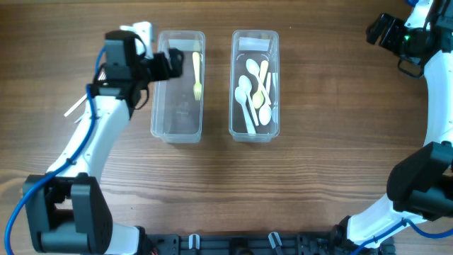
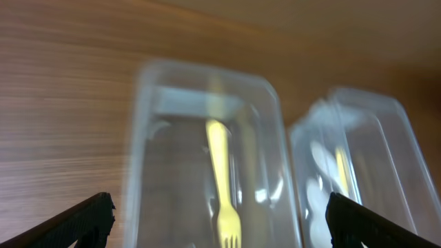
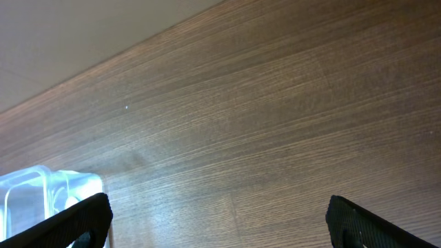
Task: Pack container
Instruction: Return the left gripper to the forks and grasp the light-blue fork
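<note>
– Trouble around the left hand? Where does it sit?
– It is over the far left edge of the left container. Its fingers are spread wide with nothing between them. Its own view is smeared, but the yellow fork shows lying flat inside that container near the right wall, tines toward the robot.
– So what could go wrong?
– I think the rim is the main worry. The walls are thin, clear plastic and hard to read, though the hand is well above them. A low sideways move could catch the wall and slide or tip the box, which looks light. The right container stands near, so a shove could knock into it and jostle the white spoons piled inside.
– And the right hand?
– It is well apart, at the far right corner of the tabletop. It is also wide and empty, and its camera sees mostly bare wood plus one corner of a container. There is little risk while it is there. If both arms reached for the spoons together, I would expect them to crowd each other over that narrow box.
– Anything else?
– A pale sliver lies on the tabletop beside the left arm. I cannot tell what it is. If it is a utensil waiting to be packed, the arm swinging wide could sweep it away.
</note>
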{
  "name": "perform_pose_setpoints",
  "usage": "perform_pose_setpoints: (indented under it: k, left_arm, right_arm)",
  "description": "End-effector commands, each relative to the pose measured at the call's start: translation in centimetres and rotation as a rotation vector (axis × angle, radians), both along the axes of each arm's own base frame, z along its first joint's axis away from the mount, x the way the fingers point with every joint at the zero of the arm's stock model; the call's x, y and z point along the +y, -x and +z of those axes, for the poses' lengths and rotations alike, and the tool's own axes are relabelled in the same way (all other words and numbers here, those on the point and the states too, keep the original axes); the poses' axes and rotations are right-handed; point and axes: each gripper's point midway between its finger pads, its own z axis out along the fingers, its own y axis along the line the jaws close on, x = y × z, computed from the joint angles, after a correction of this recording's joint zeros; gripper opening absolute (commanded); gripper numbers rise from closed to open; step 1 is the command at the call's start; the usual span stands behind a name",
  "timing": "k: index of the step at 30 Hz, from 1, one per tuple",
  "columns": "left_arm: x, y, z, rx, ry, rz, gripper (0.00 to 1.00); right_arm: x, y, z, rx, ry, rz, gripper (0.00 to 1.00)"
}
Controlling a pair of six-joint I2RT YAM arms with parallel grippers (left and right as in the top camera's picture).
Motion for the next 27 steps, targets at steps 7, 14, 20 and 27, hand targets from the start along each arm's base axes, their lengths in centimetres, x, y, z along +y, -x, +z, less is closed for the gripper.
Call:
perform_pose_setpoints:
  k: [7, 14, 20, 27]
  left_arm:
    - [10.3, -1.2, 5.9, -0.017, 0.523, 0.566, 1.00]
    - [13.8, 2.7, 0.6, 0.236, 0.695, 0.985, 0.98]
    - [16.0, 11.3, -7.3, 0.515, 0.674, 1.651, 0.79]
    - [16.4, 11.5, -12.0, 0.603, 0.664, 1.777, 0.67]
  right_arm:
    - [-0.2, 0.0, 0.6, -0.013, 0.019, 0.002, 1.00]
    - [-0.2, 0.0, 0.6, -0.013, 0.019, 0.002, 1.00]
    - [-0.2, 0.0, 0.6, -0.012, 0.019, 0.002, 1.00]
    - [-0.2, 0.0, 0.6, -0.013, 0.019, 0.002, 1.00]
